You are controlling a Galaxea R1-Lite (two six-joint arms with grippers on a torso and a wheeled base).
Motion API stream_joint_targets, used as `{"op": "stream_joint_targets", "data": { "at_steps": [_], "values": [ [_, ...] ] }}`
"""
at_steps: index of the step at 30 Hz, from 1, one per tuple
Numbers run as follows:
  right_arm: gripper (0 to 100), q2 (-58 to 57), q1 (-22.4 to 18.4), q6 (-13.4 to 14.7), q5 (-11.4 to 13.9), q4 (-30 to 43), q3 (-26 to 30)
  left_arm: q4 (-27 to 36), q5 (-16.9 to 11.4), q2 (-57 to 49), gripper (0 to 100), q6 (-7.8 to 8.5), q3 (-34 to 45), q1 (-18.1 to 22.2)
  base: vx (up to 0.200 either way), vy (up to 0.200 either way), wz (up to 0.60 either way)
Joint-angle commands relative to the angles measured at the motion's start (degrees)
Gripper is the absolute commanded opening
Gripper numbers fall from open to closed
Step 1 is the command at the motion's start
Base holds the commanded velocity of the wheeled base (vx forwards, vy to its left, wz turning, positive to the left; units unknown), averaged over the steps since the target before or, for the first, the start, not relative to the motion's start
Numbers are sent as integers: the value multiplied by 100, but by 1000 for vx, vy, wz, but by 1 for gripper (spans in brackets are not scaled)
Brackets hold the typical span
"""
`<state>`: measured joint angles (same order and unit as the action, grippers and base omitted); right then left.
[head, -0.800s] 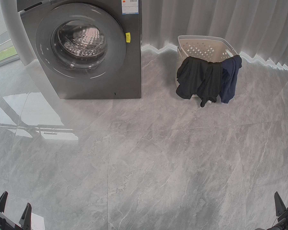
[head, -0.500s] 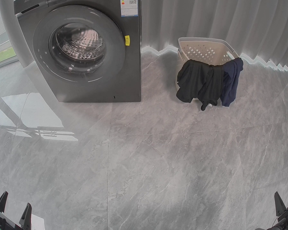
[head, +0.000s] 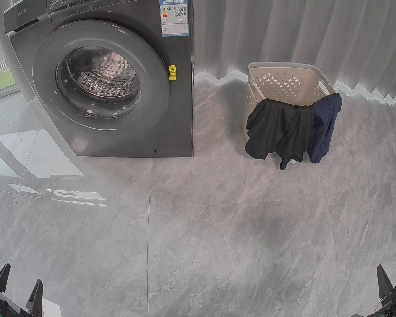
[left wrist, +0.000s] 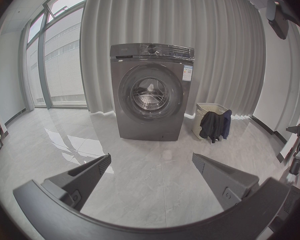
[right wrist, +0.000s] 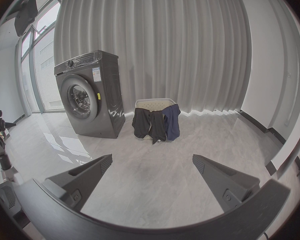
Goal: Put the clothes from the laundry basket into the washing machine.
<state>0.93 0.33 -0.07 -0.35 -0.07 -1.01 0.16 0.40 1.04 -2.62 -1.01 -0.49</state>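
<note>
- The grey tiled floor point(head: 233, 238) lies open between me and both targets, with nothing standing on it along the way.
- The washing machine point(head: 171, 111) stands ahead to my left, backed up near the pleated curtain point(head: 303, 18). Its round door point(head: 99, 82) stands slightly ajar.
- A tall window point(left wrist: 61, 60) runs along the wall beyond the machine's far side.
- The laundry basket point(head: 290, 69) stands ahead to my right, just beside the curtain's hem. It is well apart from the machine's right edge, with bare floor between them.
- A black garment point(head: 275, 130) hangs over the basket's near rim and down its front. A navy garment point(head: 324, 124) hangs touching it on the right.
- My left gripper point(head: 22, 274) is held low at my near left, well short of the machine, fingers spread wide and empty.
- My right gripper point(head: 392, 259) is held low at my near right, fingers likewise parted and holding nothing, facing the basket.
</note>
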Motion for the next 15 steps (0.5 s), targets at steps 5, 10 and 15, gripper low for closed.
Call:
{"op": "stream_joint_targets", "data": {
  "at_steps": [5, 10, 15],
  "values": [
    [100, -93, 2, -1, -9, -1, 101, 2, 4, -86, 100, -10, 92, -4, 200, 0, 0],
    [100, -93, 2, -1, -9, -1, 101, 2, 4, -86, 100, -28, 92, -4, 40, 0, 0],
    [100, -93, 2, -1, -9, -1, 101, 2, 4, -86, 100, -19, 92, -4, 0, 0, 0]
  ]
}}
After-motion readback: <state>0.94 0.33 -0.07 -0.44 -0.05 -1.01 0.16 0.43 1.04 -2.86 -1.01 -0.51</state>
